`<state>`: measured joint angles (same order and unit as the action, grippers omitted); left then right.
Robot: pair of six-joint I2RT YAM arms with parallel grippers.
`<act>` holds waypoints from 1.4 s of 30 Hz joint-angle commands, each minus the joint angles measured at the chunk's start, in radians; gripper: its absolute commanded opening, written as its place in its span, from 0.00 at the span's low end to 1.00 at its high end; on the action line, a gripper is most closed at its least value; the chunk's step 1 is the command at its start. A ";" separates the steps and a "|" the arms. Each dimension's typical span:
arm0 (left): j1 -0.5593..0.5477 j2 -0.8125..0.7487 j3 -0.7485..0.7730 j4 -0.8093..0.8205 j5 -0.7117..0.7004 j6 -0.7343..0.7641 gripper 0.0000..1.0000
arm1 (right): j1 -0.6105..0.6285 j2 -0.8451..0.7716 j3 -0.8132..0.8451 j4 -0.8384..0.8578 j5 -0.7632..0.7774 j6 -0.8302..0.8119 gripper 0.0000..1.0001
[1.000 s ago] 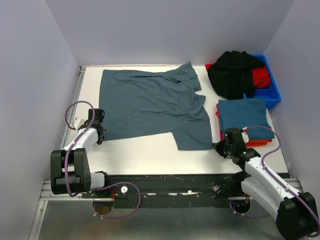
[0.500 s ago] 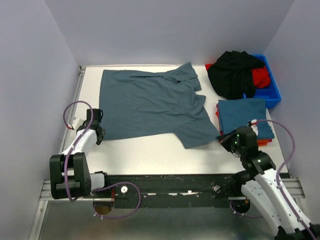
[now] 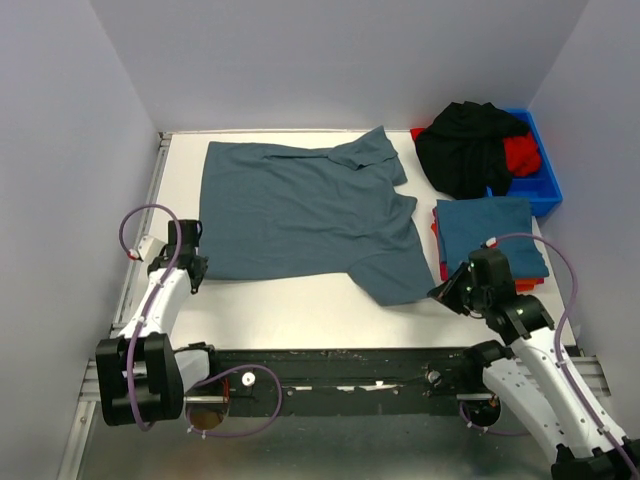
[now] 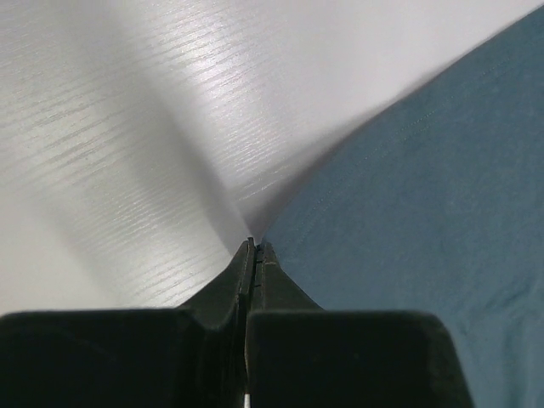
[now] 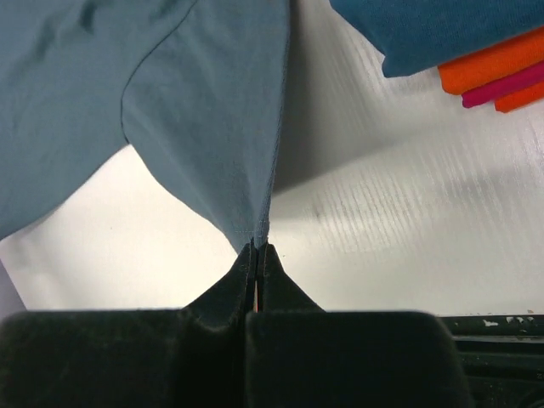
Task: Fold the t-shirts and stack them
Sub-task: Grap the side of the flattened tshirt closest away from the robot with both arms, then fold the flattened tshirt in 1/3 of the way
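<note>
- The teal shirt is a dusty slate blue. It lies spread open and mostly flat on the white counter, with its collar end toward the far right and a few soft creases there.
- The left gripper is at the shirt's near left corner. Its jaws are pressed together and the cloth edge runs right into the tips, so it looks to have that corner pinched.
- The right gripper is at the near right corner. It is closed tight on a point of the cloth, which rises off the counter into its tips.
- The shirt stretches between the two grippers along its near edge.
- Just right of it is a folded stack, blue on top with orange and pinkish-red edges showing below. I can't count the lower layers for sure.
- Beyond the stack is a blue bin. One black shirt is heaped over its left rim, and one red shirt lies inside.
- In all: one spread shirt, one stack, one bin, two grippers.
</note>
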<state>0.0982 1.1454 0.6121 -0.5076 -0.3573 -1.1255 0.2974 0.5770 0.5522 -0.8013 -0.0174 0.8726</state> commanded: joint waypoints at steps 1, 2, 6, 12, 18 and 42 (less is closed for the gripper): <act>0.014 -0.049 -0.015 -0.043 -0.019 0.003 0.00 | 0.003 0.035 0.011 -0.007 -0.078 -0.049 0.01; 0.017 -0.055 -0.014 -0.040 -0.020 0.006 0.00 | 0.006 0.046 0.027 0.002 -0.076 -0.056 0.01; 0.023 -0.036 0.037 -0.055 -0.008 0.012 0.00 | 0.008 0.089 0.144 0.005 -0.029 -0.089 0.01; 0.023 0.060 0.185 -0.087 0.026 0.024 0.00 | 0.008 0.239 0.418 0.045 0.112 -0.201 0.01; 0.023 0.062 0.409 -0.173 0.050 0.044 0.00 | 0.008 0.399 0.756 -0.065 0.151 -0.261 0.01; 0.023 -0.035 0.061 -0.092 0.021 0.079 0.00 | 0.022 0.150 0.181 0.000 -0.270 -0.172 0.01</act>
<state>0.1162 1.0805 0.6350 -0.6235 -0.3267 -1.0660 0.3149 0.6388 0.7837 -0.8955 -0.2314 0.7067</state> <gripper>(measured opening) 0.012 0.013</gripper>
